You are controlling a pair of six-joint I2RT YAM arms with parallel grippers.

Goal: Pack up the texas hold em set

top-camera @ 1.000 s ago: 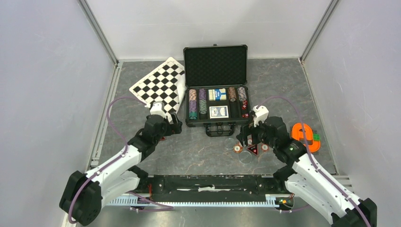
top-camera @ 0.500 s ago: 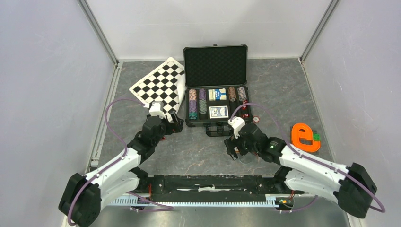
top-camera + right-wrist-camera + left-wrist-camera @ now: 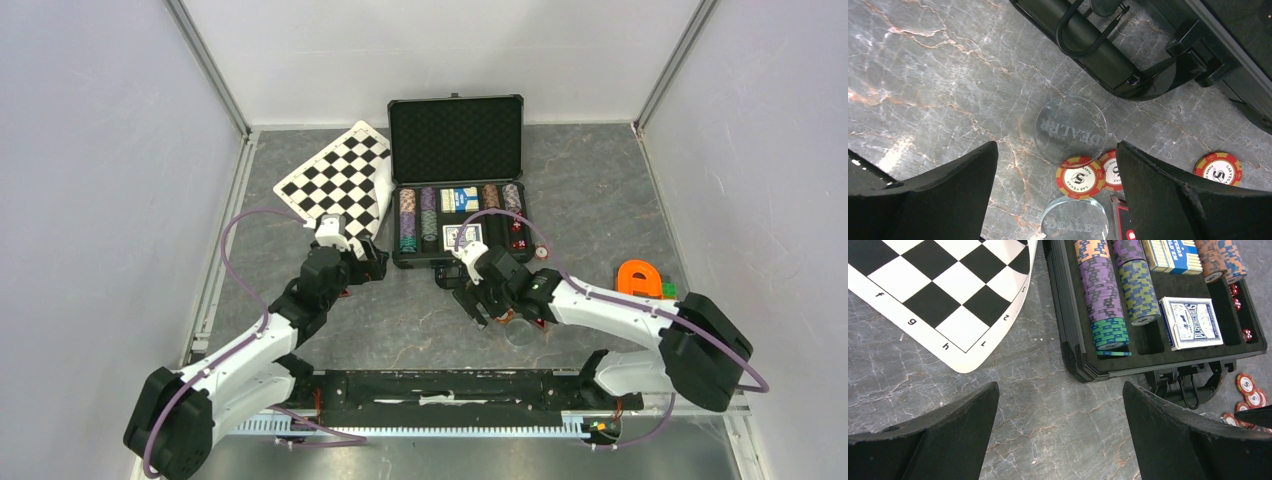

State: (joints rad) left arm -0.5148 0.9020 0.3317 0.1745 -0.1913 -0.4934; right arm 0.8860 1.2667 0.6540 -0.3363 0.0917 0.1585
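Observation:
The black case (image 3: 395, 225) lies open at the middle back, its foam lid (image 3: 456, 135) upright. Rows of striped poker chips (image 3: 1103, 295), two card decks (image 3: 1192, 322) and red dice (image 3: 1246, 334) sit in its slots. On the table in front of the handle (image 3: 1098, 45) lie two clear dealer buttons (image 3: 1070, 130) (image 3: 1075, 220) and red-and-yellow chips (image 3: 1079, 177) (image 3: 1219, 168). My right gripper (image 3: 1057, 147) hangs open above those buttons and chips, holding nothing. Left of the case's front corner, my left gripper (image 3: 1060, 387) is open over bare table.
A black-and-white checkered board (image 3: 338, 183) lies left of the case, its corner close to my left gripper. An orange object (image 3: 640, 278) sits at the right. One loose chip (image 3: 541, 253) rests by the case's front right corner. Grey walls enclose the table.
My right gripper has moved slightly left and lower, still over the buttons and chips in front of the case handle. The left arm has not moved.

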